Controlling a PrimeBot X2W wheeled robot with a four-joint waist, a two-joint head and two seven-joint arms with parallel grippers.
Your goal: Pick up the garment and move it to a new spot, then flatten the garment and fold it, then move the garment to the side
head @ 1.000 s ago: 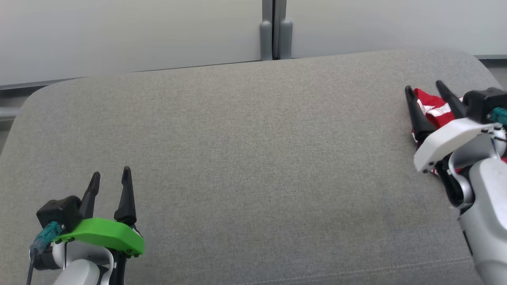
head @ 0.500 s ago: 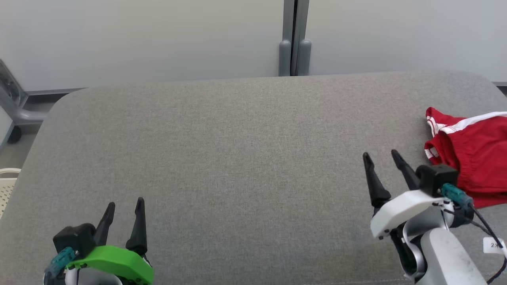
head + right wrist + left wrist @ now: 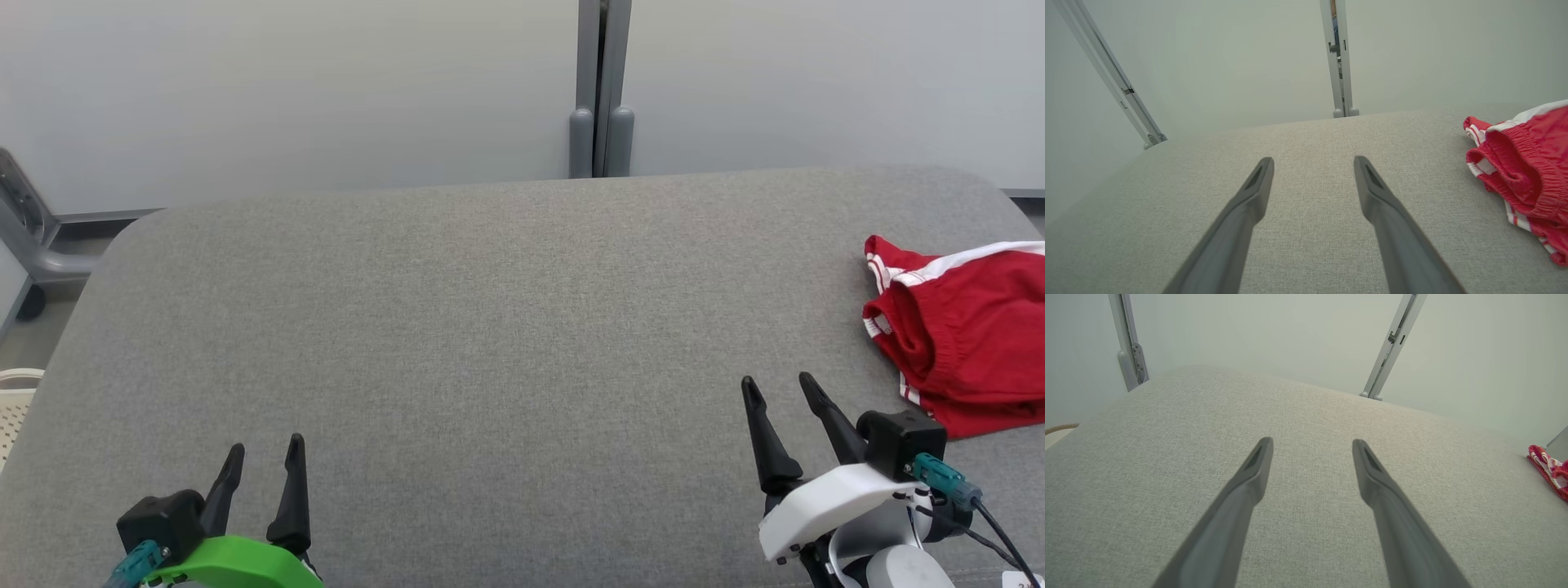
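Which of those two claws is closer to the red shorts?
The right gripper, white-covered: the red shorts lie close on its right. The green-covered left gripper is far across.

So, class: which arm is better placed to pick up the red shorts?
Right, probably. The right gripper hangs open close to the red shorts on the cushion; the left gripper is far off at the other side.

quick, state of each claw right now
Left claw: open, holding nothing.
Right claw: open, holding nothing, clear of the red garment.
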